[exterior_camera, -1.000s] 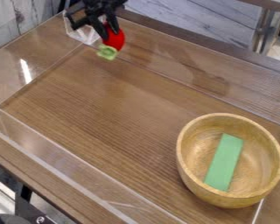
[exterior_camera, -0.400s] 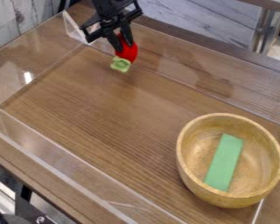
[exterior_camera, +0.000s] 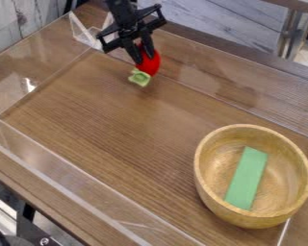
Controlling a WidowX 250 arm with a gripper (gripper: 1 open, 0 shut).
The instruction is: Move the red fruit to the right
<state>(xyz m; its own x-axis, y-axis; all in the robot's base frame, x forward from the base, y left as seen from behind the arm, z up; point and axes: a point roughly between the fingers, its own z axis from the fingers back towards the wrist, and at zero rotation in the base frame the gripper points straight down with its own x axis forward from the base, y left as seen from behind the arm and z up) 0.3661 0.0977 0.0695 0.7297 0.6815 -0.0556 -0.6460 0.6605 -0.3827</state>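
Observation:
The red fruit [exterior_camera: 147, 66] is a small strawberry-like toy with a light green leafy cap pointing down. It hangs just above the wooden table at the upper middle of the camera view. My black gripper [exterior_camera: 143, 53] comes down on it from above and is shut on its red body. The green cap sits very close to the tabletop; I cannot tell whether it touches.
A wooden bowl [exterior_camera: 216, 146] stands at the lower right with a flat green block [exterior_camera: 249, 178] lying in it. Clear plastic walls [exterior_camera: 41, 72] rim the wooden table [exterior_camera: 105, 144] on the left, front and right.
The gripper has carried the red fruit to the right and lower in the view, from the far left corner toward the table's upper middle. It has stayed shut on the fruit.

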